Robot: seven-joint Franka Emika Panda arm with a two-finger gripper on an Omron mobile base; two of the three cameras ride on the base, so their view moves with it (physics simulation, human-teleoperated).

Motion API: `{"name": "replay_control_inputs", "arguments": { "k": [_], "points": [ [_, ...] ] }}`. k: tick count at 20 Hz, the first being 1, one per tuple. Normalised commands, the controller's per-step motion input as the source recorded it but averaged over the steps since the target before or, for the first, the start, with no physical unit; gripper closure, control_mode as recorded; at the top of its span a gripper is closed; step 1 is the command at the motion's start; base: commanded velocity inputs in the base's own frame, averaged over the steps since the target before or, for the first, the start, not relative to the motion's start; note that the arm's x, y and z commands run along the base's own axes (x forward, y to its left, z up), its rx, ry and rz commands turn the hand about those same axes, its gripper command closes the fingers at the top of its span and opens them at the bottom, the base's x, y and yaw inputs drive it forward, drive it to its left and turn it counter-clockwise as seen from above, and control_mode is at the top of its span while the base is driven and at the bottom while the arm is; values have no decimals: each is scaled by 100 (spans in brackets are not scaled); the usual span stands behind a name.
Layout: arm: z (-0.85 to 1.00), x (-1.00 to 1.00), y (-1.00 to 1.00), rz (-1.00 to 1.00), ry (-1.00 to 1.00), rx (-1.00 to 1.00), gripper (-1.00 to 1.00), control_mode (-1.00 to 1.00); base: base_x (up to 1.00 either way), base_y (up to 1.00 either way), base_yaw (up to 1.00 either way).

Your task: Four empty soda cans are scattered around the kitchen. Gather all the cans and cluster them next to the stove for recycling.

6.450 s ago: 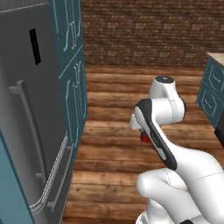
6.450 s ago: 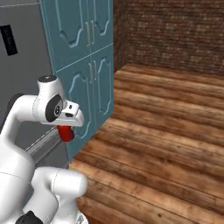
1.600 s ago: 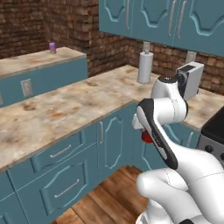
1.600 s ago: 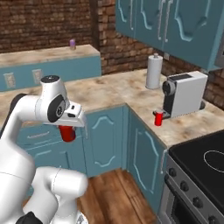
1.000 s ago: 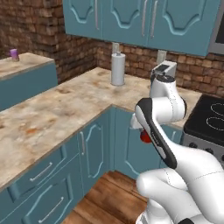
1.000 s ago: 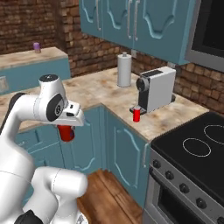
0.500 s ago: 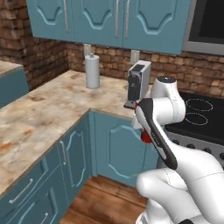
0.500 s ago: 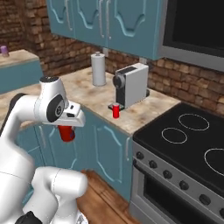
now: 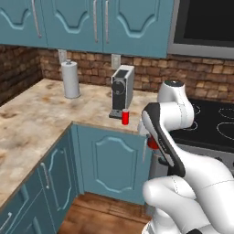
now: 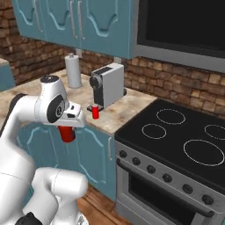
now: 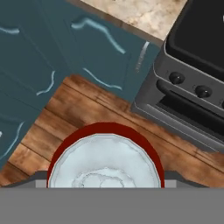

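My gripper (image 10: 66, 128) hangs below the folded arm, in front of the cabinet doors, shut on a red soda can (image 10: 67, 134). That can peeks out red behind the forearm (image 9: 152, 144) and shows its silver top from above (image 11: 105, 162), over the wooden floor. A second red soda can (image 9: 125, 117) (image 10: 95, 112) stands on the counter in front of the coffee machine, a short way left of the stove (image 10: 184, 145) (image 9: 215, 122). The stove's knobs and oven front (image 11: 192, 87) lie to the right of the held can.
A grey coffee machine (image 9: 122, 87) (image 10: 108, 84) and a paper-towel roll (image 9: 70, 80) (image 10: 73, 70) stand on the marbled counter (image 9: 32, 123). Teal cabinets run above and below. A microwave (image 10: 184, 26) hangs over the stove. Wooden floor (image 11: 109, 109) lies below.
The whole picture has shifted as the base moved: counter and coffee machine slid left and the stove came closer. The arm keeps its pose with the red can held.
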Motion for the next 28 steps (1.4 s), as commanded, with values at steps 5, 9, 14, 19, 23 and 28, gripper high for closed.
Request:
{"name": "replay_control_inputs", "arguments": {
  "k": [5, 9, 14, 19, 23, 28],
  "points": [
    [0, 0, 0, 0, 0, 0, 100, 100, 55, 0, -26],
    [0, 0, 0, 0, 0, 0, 100, 100, 51, 1, -24],
    [0, 0, 0, 0, 0, 0, 100, 100, 43, 11, -22],
    [0, 0, 0, 0, 0, 0, 100, 100, 36, 19, -20],
    [0, 0, 0, 0, 0, 0, 100, 100, 24, 17, -14],
    [0, 0, 0, 0, 0, 0, 100, 100, 13, 10, -5]
  ]
}}
